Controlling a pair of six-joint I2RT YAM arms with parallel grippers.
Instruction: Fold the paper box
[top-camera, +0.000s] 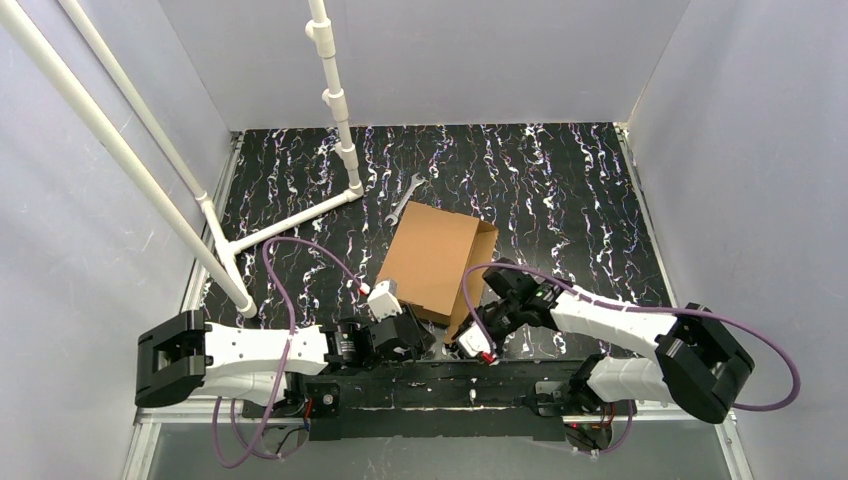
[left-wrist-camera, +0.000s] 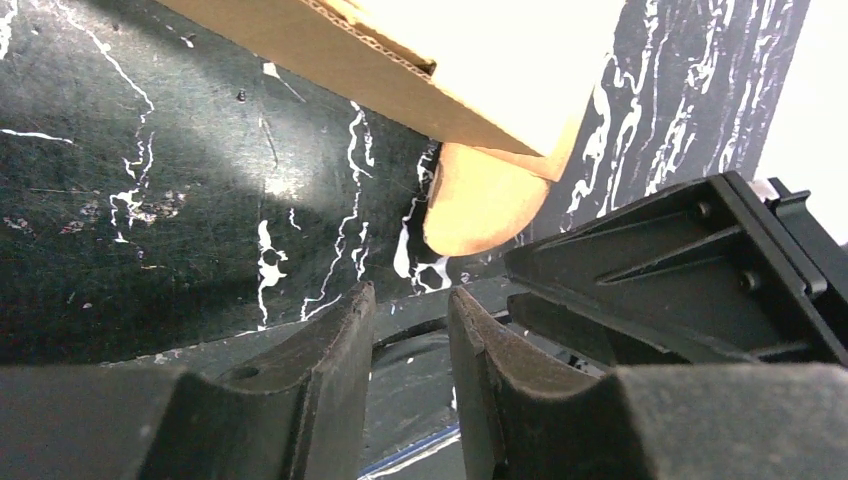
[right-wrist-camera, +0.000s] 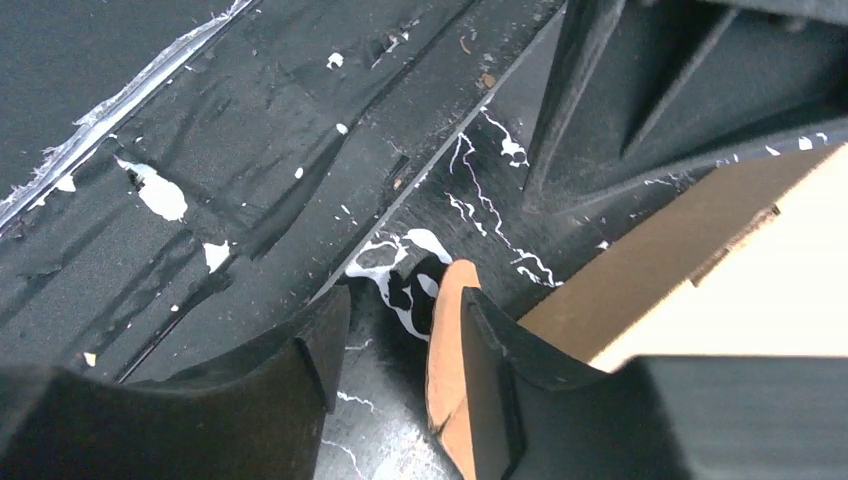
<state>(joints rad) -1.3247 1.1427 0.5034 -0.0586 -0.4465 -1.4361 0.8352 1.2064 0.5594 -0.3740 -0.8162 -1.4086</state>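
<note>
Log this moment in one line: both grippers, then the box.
left gripper: open, empty | right gripper: open, tab against one jaw | box: near corner between them

Brown paper box (top-camera: 432, 262) — black, white-veined table (top-camera: 560, 180).

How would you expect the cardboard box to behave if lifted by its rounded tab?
Probably light: the cardboard box is thin corrugated sheet. Its rounded tab would likely flex at its fold rather than carry the box. Flat-sided, it should slide, not roll.
</note>
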